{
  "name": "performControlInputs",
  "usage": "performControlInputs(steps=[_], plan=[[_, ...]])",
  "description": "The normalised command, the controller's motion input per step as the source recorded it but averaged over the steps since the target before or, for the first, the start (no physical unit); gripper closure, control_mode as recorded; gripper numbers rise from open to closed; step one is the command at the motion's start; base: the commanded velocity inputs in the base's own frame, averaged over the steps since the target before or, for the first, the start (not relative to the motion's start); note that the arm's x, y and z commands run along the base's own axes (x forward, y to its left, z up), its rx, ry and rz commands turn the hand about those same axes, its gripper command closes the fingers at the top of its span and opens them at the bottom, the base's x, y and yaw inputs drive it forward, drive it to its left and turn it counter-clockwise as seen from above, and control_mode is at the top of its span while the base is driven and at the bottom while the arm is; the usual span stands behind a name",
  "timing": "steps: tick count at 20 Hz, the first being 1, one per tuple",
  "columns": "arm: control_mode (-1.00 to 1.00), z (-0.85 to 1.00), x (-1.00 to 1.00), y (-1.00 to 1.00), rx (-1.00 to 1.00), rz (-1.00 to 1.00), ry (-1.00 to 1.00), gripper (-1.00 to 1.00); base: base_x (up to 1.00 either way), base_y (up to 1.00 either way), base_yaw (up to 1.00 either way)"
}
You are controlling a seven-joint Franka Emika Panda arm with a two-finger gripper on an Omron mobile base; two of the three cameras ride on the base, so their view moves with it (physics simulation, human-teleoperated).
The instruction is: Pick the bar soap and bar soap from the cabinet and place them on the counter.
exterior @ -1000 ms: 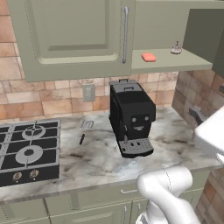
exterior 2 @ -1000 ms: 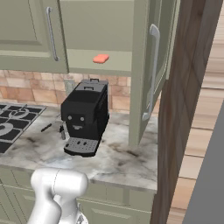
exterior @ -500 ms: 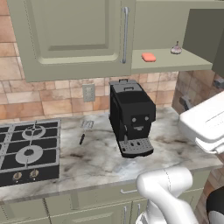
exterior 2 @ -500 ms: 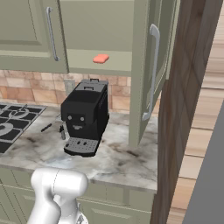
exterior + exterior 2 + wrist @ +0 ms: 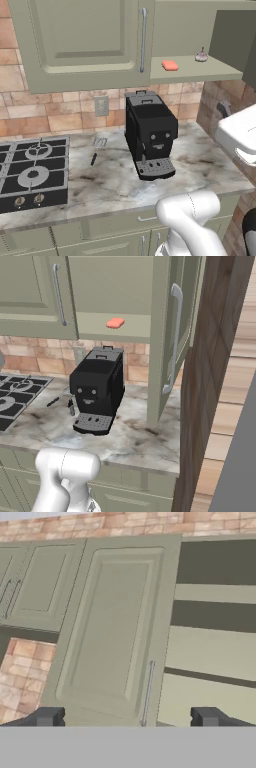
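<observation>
Left base view gives you the sage-green cabinet [image 5: 85, 45] with its left door closed and the right section standing open, shelf exposed. On that shelf the coral-red bar soap [image 5: 170, 65] lies flat, just right of the closed door's long silver handle [image 5: 143, 40]. Further right on the same shelf, well apart from the soap, you see a small pale knob-topped item [image 5: 201, 56]. You can make out one bar only; the second bar cannot be told from these pictures.

Below, the marbled worktop [image 5: 110, 180] carries a black coffee machine [image 5: 149, 134], upright, directly under the open shelf. A small dark-handled utensil [image 5: 96, 151] lies on the worktop between the machine and the black gas hob [image 5: 32, 172]. A wall socket [image 5: 101, 106] sits on the brick backsplash behind.

Right base view: the same soap shows on the shelf edge above the coffee machine, and the opened right door [image 5: 172, 341] swings out toward you, its bar handle facing the camera, beside a dark wooden side panel [image 5: 210, 381].

Hand view: the gripper [image 5: 127, 717] is spread wide, both dark fingertips [image 5: 47, 716] far apart at the bottom, nothing between them. It faces the closed panelled door and the open shelves to its right.
</observation>
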Motion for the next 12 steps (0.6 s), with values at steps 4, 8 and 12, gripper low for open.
performControlInputs(steps=[4, 8, 12], plan=[[-1.00, 0.00, 0.33, -0.13, 0.06, -0.02, -0.02, -1.00, 0.00, 0.00, 0.00], [-1.00, 0.00, 0.36, -0.08, 0.10, -0.05, 0.00, -1.00, 0.00, 0.00, 0.00], [-1.00, 0.00, 0.47, 0.00, 0.06, -0.07, 0.00, -1.00, 0.00, 0.00, 0.00]])
